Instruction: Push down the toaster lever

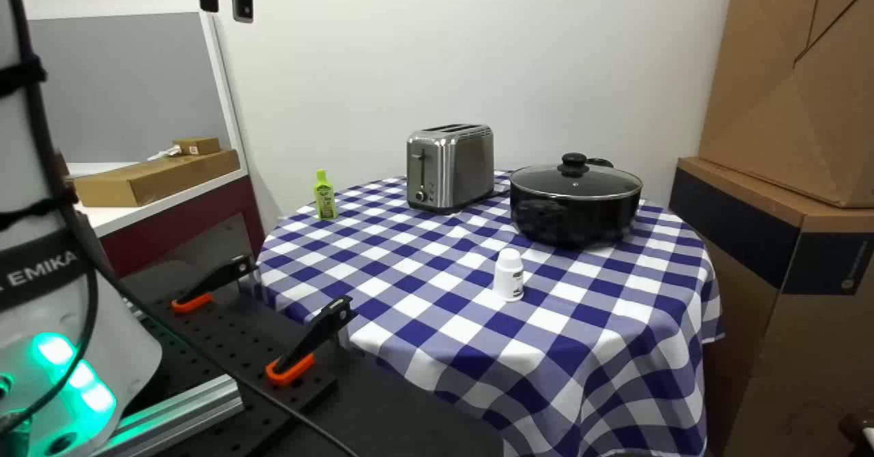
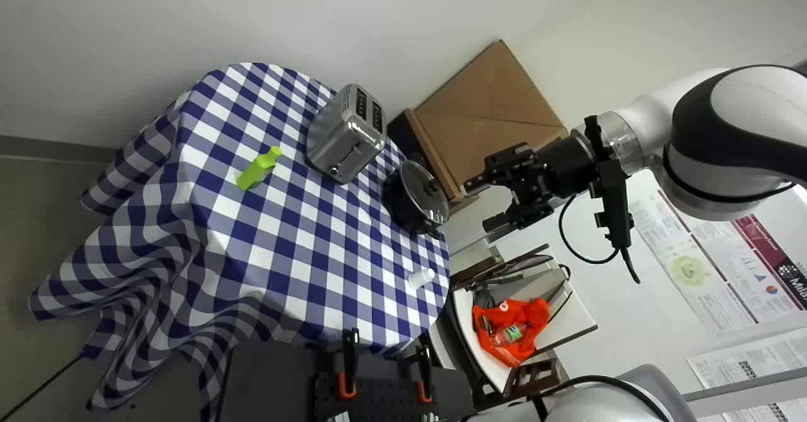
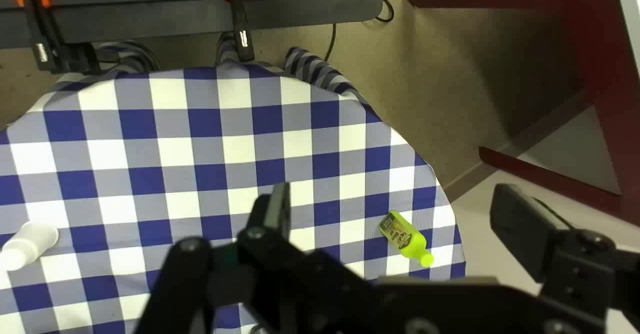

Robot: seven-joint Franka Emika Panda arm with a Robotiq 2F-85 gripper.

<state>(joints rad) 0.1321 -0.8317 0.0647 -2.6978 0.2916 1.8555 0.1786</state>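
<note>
The fingers [image 1: 242, 5] are hanging apart, well away from the toaster [image 1: 470, 169]. Beside it, the pot [image 1: 573, 218] is standing.

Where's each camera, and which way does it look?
Exterior view: apparently beside the robot base, facing the toaster across the checkered tablecloth; base and gripper show.
Exterior view: apparently nearest the green bottle, tilted, looking down on the tablecloth; arm and gripper show.
Wrist view: on the arm, facing down at the tablecloth; gripper fingers show.
Shared by both exterior views: toaster, lidded pot.
</note>
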